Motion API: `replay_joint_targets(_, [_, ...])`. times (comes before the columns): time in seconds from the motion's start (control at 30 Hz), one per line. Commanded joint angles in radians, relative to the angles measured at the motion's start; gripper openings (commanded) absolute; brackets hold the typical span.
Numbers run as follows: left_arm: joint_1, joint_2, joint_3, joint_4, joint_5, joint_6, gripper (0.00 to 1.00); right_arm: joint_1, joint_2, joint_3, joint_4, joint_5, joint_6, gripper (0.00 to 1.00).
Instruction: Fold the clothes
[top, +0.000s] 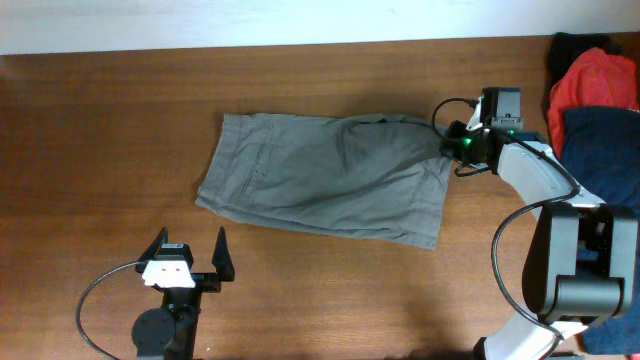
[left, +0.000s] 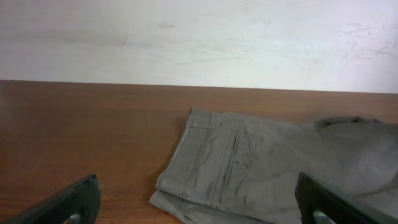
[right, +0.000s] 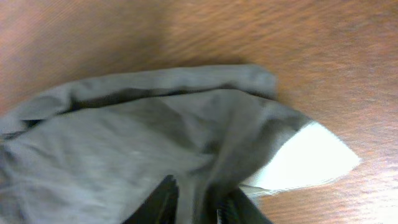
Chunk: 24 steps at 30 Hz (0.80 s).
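The grey-olive shorts (top: 330, 175) lie folded in half on the wooden table, waistband to the right. My right gripper (top: 452, 145) is opening at the shorts' upper right corner; in the right wrist view the fingers (right: 198, 202) are at bunched grey fabric (right: 137, 137) with a white inner lining (right: 305, 158) showing. My left gripper (top: 190, 255) is open and empty, below the shorts' left end. In the left wrist view its fingers (left: 199, 202) frame the leg hem and back pocket (left: 239, 162).
A red garment (top: 598, 80) and a dark blue garment (top: 605, 140) lie piled at the table's right edge, just right of the right arm. A white wall (left: 199, 37) stands behind the table's far edge.
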Motion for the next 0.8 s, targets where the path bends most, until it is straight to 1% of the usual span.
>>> replay_joint_targets(0.0, [-0.004, -0.008, -0.007, 0.0, -0.004, 0.016, 0.99, -0.003, 0.002, 0.021, 0.037, -0.229, -0.105, 0.36])
replay_joint_targets(0.07, [-0.004, -0.008, -0.007, 0.0, -0.004, 0.016, 0.99, -0.003, -0.001, 0.022, 0.036, -0.266, -0.143, 0.47])
replay_joint_targets(0.17, [-0.004, -0.008, -0.007, 0.0, -0.004, 0.016, 0.99, -0.021, -0.014, 0.022, 0.034, -0.264, -0.139, 0.51])
replay_joint_targets(0.23, [-0.004, -0.008, -0.007, 0.0, -0.004, 0.016, 1.0, -0.051, -0.048, 0.022, 0.045, -0.301, -0.139, 0.54])
replay_joint_targets(0.3, [-0.004, -0.008, -0.007, 0.0, -0.003, 0.016, 0.99, -0.083, -0.08, 0.023, 0.047, -0.328, -0.139, 0.6])
replay_joint_targets(0.37, [-0.004, -0.008, -0.007, 0.0, -0.004, 0.016, 0.99, -0.114, -0.109, 0.023, 0.035, -0.331, -0.139, 0.61])
replay_joint_targets(0.53, [-0.004, -0.008, -0.007, 0.0, -0.004, 0.016, 0.99, -0.185, -0.137, 0.023, -0.004, -0.329, -0.14, 0.68])
replay_joint_targets(0.67, [-0.004, -0.008, -0.007, 0.0, -0.004, 0.016, 0.99, -0.213, -0.123, 0.022, -0.054, -0.268, -0.14, 0.7])
replay_joint_targets(0.77, [-0.004, -0.008, -0.007, 0.0, -0.003, 0.016, 0.99, -0.212, -0.098, 0.02, -0.084, -0.262, -0.14, 0.7])
